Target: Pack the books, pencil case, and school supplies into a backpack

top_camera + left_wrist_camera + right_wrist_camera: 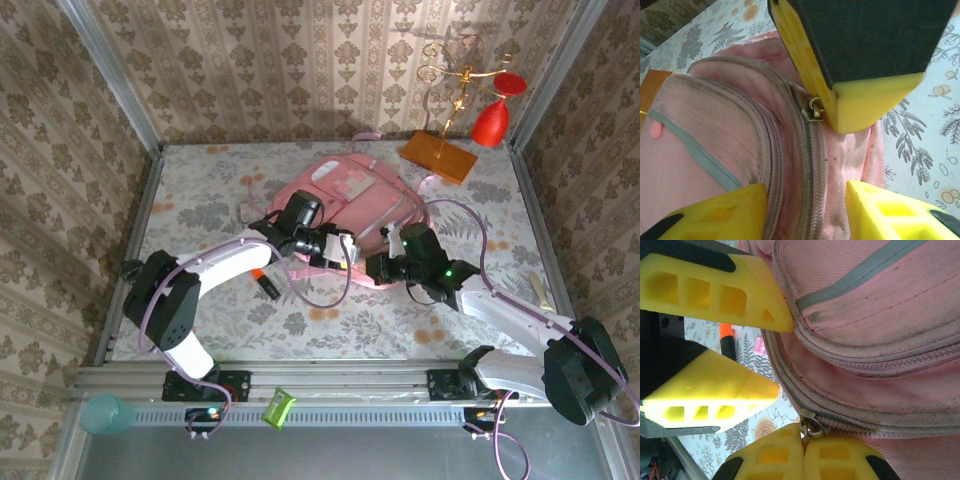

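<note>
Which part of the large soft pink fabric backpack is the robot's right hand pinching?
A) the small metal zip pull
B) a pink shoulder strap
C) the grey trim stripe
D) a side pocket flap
A: in the right wrist view the right hand is shut on the small metal zip pull at the edge of the pink backpack.

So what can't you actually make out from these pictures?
- What is inside the backpack: top view, its own pink fabric covers it.
- The black-and-orange pen: right wrist view, mostly behind the left fingers.
- How far the zip runs: left wrist view, cut off by the bottom edge.
- The small green thing: top view, too small to identify.
</note>
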Controlling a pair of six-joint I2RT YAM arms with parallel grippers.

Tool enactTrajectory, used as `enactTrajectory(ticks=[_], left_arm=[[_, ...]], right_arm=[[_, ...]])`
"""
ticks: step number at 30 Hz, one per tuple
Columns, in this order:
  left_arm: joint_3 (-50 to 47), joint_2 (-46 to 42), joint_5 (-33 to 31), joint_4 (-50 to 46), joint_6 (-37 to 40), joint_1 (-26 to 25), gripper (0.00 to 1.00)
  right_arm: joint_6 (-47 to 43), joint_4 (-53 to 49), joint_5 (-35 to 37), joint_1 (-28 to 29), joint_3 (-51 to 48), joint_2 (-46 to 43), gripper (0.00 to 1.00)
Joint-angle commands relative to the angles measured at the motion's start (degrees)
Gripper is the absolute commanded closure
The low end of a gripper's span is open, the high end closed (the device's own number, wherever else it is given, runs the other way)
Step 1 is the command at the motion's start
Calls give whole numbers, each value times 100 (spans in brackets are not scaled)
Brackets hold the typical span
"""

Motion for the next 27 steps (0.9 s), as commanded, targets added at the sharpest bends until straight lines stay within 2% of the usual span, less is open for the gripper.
enactTrajectory(ticks=[1,5,10,15,19,23,27], left_arm=[[226,258,-352,-191,322,-102,60],[261,357,-596,-261,545,-141,72],[107,263,-822,-288,841,-123,100],[-129,17,-661,-15,731,74,100],[-369,-225,-426,219,675,334,100],[-523,-393,-465,204,748,563,100],[-664,-531,-418,232,773,821,100]], right_arm=[[-42,609,-577,123,247,-129,100],[43,695,-542,132,213,-150,100],[102,408,-215,123,258,-298,100],[86,-553,687,88,424,-506,100],[-131,-1672,1732,88,650,-577,100],[-241,-2559,2859,32,892,-462,100],[-278,-2977,3202,-125,1050,-267,100]])
